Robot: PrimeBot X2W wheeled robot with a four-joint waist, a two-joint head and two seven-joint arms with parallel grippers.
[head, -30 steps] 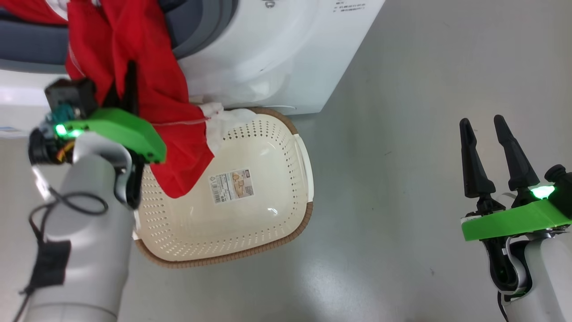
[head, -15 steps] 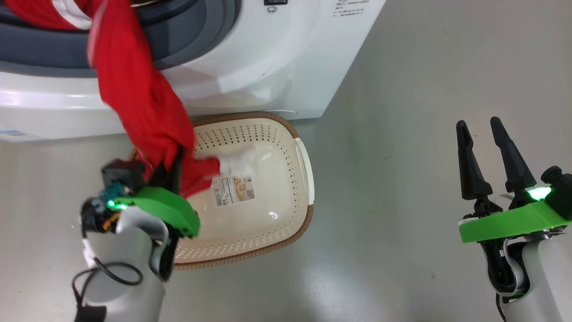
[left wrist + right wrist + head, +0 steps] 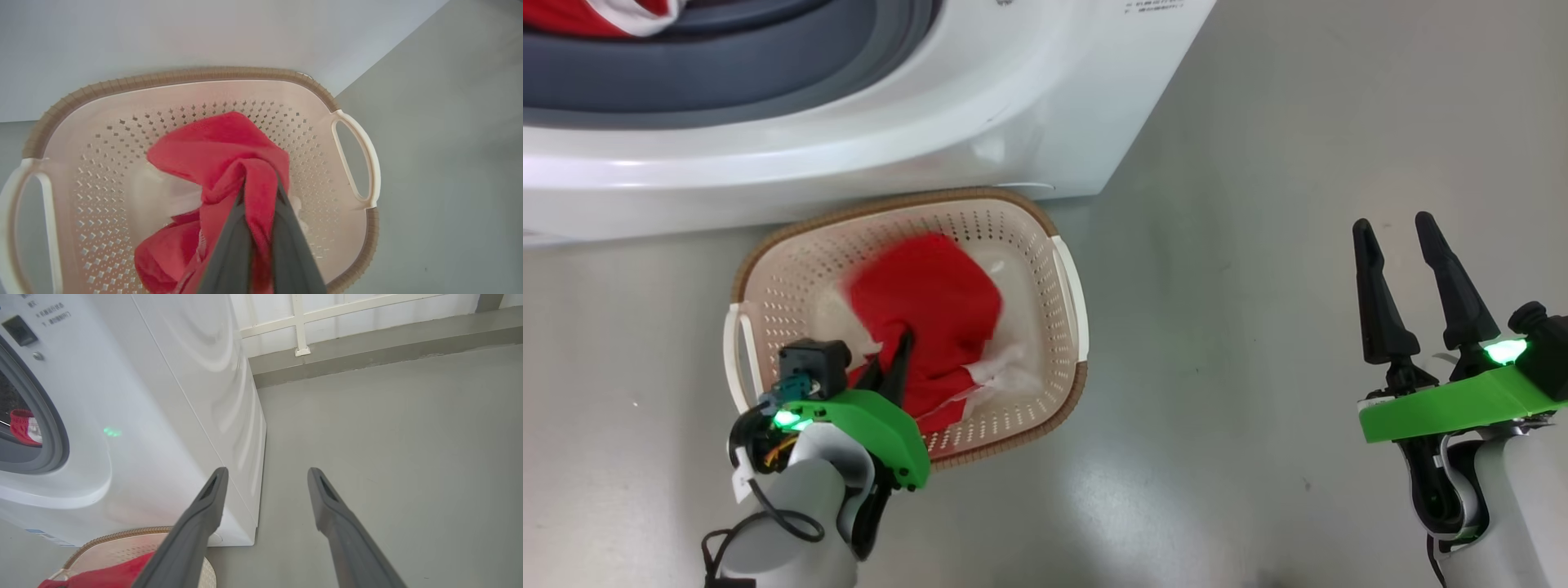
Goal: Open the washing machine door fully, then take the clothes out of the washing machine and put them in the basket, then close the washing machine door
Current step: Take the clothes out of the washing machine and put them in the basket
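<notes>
Left claw (image 3: 259, 185): clamped shut on a fold of the red garment (image 3: 923, 302). Spread the fingers only once the cloth sags low inside the walls.
Right claw (image 3: 1392, 222): wide open, holding nothing, well off to the side. Leave it parked there.
Basket (image 3: 907, 204): the garment hangs into its middle, white trim toward the near wall. Check that nothing drapes over the rim.
Washer (image 3: 1013, 106): mouth open, just behind the basket.
Drum: another red piece (image 3: 24, 426) lies inside; you'll likely reach for it next.

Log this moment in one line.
left gripper shut on red garment | garment inside basket | right gripper open | more clothes in washing machine
</notes>
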